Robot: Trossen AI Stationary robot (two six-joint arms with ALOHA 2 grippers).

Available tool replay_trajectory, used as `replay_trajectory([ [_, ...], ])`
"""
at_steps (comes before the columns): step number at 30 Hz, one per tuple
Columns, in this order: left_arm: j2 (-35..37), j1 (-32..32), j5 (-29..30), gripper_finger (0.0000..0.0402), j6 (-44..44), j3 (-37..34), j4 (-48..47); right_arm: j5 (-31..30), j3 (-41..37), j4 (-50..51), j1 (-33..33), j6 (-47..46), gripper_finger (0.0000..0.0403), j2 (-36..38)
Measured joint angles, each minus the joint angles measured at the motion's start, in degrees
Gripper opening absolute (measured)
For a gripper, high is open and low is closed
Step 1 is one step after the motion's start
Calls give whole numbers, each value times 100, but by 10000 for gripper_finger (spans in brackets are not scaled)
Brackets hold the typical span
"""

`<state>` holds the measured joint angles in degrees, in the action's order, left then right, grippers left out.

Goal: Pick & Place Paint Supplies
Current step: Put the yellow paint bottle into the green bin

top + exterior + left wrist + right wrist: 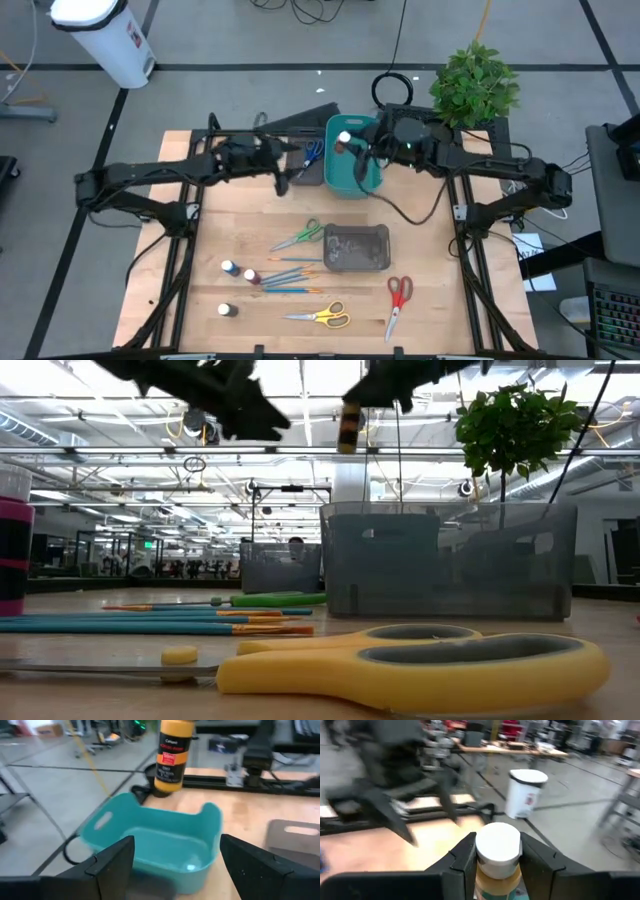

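A yellow paint bottle (171,759) with a white cap (498,843) hangs over the teal bin (362,172) at the table's far middle, with my right gripper (352,146) shut on it. Left of the bin my left gripper (284,178) stands open with nothing between its fingers (113,864). Blue scissors (312,152) lie in a dark tray (300,172) beside the bin. On the wood lie green scissors (300,235), yellow scissors (320,317), red scissors (397,298), thin brushes (292,276) and small paint bottles (229,267), (226,310). My right gripper pinches the bottle just below its white cap (498,870), one finger (464,858) on each side. The fingers come level from the table's right side. The bottle hangs upright, cap up, its body (349,426) below the fingers and clear above the bin.
A second dark grey tray (357,248) stands on the middle of the table. A potted plant (474,82) stands at the far right corner. A white waste bin (104,36) is on the floor beyond the far left. Bare wood lies at the near right.
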<state>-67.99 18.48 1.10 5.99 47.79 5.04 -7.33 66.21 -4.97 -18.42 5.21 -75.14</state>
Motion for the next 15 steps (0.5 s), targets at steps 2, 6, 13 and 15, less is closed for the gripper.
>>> replay_trajectory([
  [2,250,168,6,302,-51,-288,301,19,-66,-227,-310,-6,104,-155],
  [6,596,320,-39,312,-119,-729,882,802,-208,-737,-1034,-251,104,-659],
  [13,720,345,-70,321,-30,-839,1020,1213,-222,-1715,-1817,-415,104,-1975],
  [15,711,348,-66,319,-31,-839,1003,1318,-222,-1844,-1957,-474,104,-2265],
])
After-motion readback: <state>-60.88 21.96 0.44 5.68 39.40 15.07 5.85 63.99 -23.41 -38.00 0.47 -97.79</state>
